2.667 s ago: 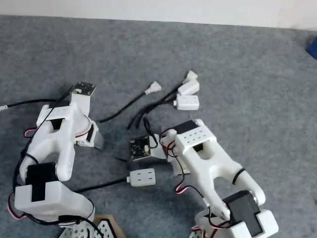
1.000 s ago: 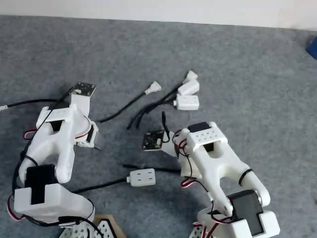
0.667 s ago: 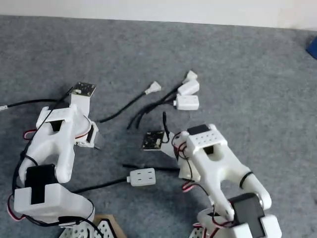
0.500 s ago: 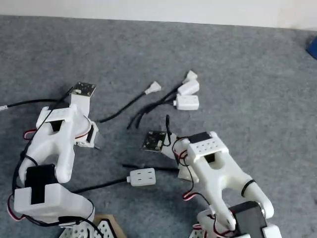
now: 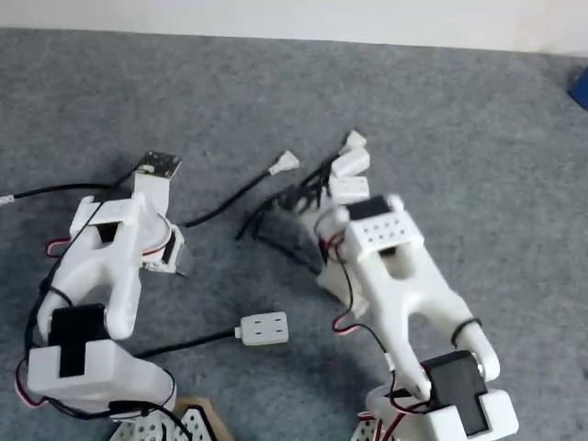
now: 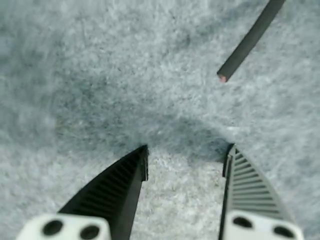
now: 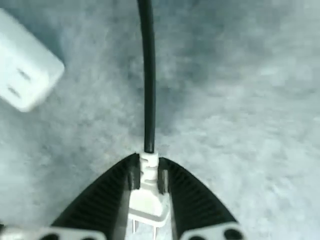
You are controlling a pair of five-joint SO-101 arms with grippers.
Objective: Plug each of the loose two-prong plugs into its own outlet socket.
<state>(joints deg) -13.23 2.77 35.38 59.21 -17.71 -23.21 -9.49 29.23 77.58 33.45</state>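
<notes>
- Right wrist view: my right pincer (image 7: 147, 162) is clamped narrow on a white two-prong plug (image 7: 148, 200), one finger on each side of its body.
- The plug's long axis runs along the pincer's own axis. Its black cord (image 7: 146, 75) leads straight out ahead of the fingertips, and the two prongs point back toward my wrist.
- A white socket block (image 7: 27, 62) lies on the grey carpet (image 7: 250, 125) ahead of the pincer. It sits off to one side of the cord line, apart from the plug, with two slots showing on its face.
- My read: the prongs face away from that block, so the coming move turns on swinging the plug round or re-gripping it. As held, a straight push would lead with the cord, not the prongs.
- High view: my right arm (image 5: 395, 266) stretches over to the cluster of white socket blocks (image 5: 348, 163) at the far middle of the table. Its fingers are hidden under the wrist here.
- A second plug (image 5: 284, 163) lies loose near that cluster, on the side toward my left arm.
- A lone socket block (image 5: 263, 328) on its own cord lies between the two arms, well apart from the cluster.
- Left wrist view: my left pincer (image 6: 185, 160) is spread wide with nothing between the fingers, low over bare carpet. A cut black cable end (image 6: 245, 45) lies ahead of it, not touching.
- For the cluster, the right arm is plainly the nearer one. The left pincer is well apart from it.
</notes>
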